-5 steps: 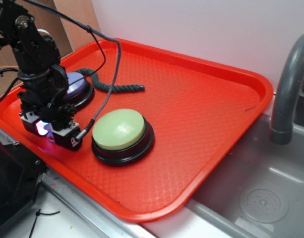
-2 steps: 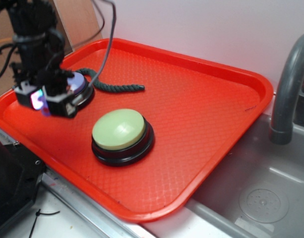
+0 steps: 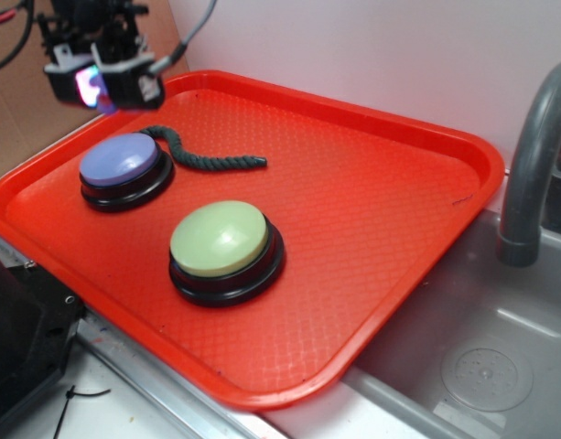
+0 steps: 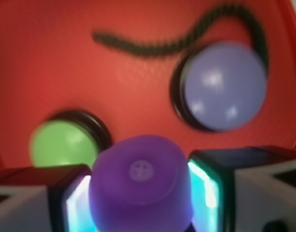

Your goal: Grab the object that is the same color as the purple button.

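Note:
My gripper [image 3: 99, 84] hangs high above the tray's far left corner, shut on a small purple plastic piece [image 4: 140, 186]. In the wrist view that piece fills the gap between the two glowing pads [image 4: 203, 193]; its rounded end bears a small round mark. From the exterior view only a purple glint [image 3: 101, 91] of the piece shows between the fingers. The purple button [image 3: 123, 165] sits on the red tray [image 3: 353, 183] below the gripper and apart from it, its domed top on a black base. The wrist view has the purple button [image 4: 225, 84] at upper right.
A light green domed button [image 3: 221, 243] stands near the tray's front. A dark green twisted rope [image 3: 202, 155] lies behind the purple button. Right of the tray is a steel sink [image 3: 481, 357] with a grey faucet [image 3: 536, 155]. A cardboard panel stands at the far left.
The gripper has risen from the tray's left front, beside the purple button, up toward the far left corner, carrying the purple piece. The purple button is now fully uncovered.

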Action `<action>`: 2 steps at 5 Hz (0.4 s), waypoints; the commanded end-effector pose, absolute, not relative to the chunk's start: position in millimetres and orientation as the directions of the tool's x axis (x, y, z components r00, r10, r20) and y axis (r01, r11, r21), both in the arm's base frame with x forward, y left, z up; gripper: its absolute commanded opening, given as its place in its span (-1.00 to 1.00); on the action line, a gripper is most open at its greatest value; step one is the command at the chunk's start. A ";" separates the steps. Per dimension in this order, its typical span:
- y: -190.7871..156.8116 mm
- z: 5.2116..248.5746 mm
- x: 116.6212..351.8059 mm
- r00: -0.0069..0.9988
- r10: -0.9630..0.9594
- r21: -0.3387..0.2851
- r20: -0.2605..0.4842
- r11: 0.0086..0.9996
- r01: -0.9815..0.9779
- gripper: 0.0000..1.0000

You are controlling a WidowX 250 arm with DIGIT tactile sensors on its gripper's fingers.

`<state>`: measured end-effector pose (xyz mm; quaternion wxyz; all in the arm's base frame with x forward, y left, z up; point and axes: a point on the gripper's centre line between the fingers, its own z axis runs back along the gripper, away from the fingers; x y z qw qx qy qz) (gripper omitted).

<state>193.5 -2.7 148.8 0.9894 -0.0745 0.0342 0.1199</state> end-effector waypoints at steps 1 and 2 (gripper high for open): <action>-26.1 223.1 224.0 0.976 0.190 -0.098 0.105 0.979 -0.180 -1.00; -24.7 217.0 229.2 0.979 0.184 -0.094 0.082 0.980 -0.176 -1.00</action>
